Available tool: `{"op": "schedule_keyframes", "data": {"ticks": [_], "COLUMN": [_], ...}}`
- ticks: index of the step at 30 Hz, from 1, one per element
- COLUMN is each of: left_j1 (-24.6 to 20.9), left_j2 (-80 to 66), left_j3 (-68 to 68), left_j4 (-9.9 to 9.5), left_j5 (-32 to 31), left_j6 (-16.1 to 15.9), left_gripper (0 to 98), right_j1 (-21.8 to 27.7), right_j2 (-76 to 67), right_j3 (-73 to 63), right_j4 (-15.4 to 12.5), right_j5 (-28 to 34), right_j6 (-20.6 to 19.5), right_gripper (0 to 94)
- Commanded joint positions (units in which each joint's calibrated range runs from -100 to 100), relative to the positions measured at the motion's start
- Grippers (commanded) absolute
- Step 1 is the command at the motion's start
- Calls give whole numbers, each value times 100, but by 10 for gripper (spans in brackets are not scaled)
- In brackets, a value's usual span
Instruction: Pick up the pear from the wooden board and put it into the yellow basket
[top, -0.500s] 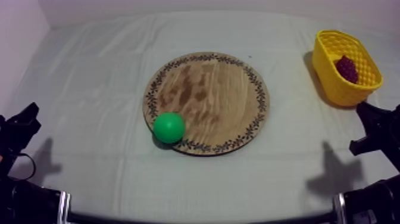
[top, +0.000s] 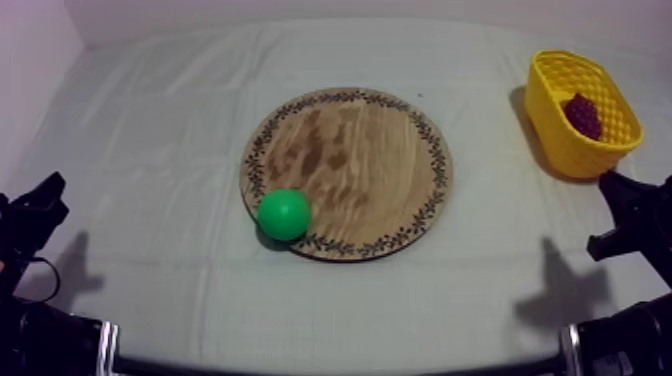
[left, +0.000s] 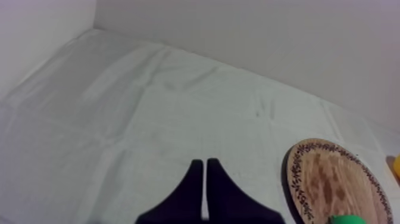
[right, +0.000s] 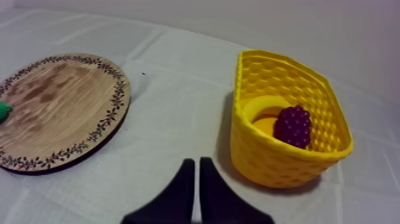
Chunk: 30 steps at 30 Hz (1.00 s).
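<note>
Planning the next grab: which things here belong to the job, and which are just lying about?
Job: pear, on the wooden board at its rim; yellow basket.
Lying about: bunch of grapes, inside the yellow basket.

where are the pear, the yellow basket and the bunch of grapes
pear (top: 284, 214), top view, middle of its green body
yellow basket (right: 271, 159), right wrist view, near outer wall
bunch of grapes (right: 294, 126), right wrist view, its middle

We see a grained wooden board (top: 380, 170), a smooth pear (top: 284, 213), a honeycomb-textured plastic basket (right: 280, 161) and a creased matt cloth (top: 150, 150).
</note>
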Motion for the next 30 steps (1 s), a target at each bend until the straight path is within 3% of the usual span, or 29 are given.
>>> {"op": "schedule_keyframes", "data": {"ticks": [1,14,20,27,30], "left_j1": [2,2,2,2,2], "left_j2": [0,0,0,0,0], "left_j3": [0,0,0,0,0], "left_j4": [2,2,2,2,2], "left_j5": [-1,-1,-1,-1,-1], "left_j6": [-1,-1,-1,-1,-1], "left_gripper": [1,1,1,1,1], "right_j1": [0,0,19,42,-16], "right_j2": [-2,-2,-2,-2,13], "right_j3": [0,0,0,0,-49], "right_j4": [-3,-3,-3,-3,-38], "right_j5": [2,2,2,2,-46], "right_j6": [1,10,361,161,249], "right_gripper": [3,4,4,4,4]}}
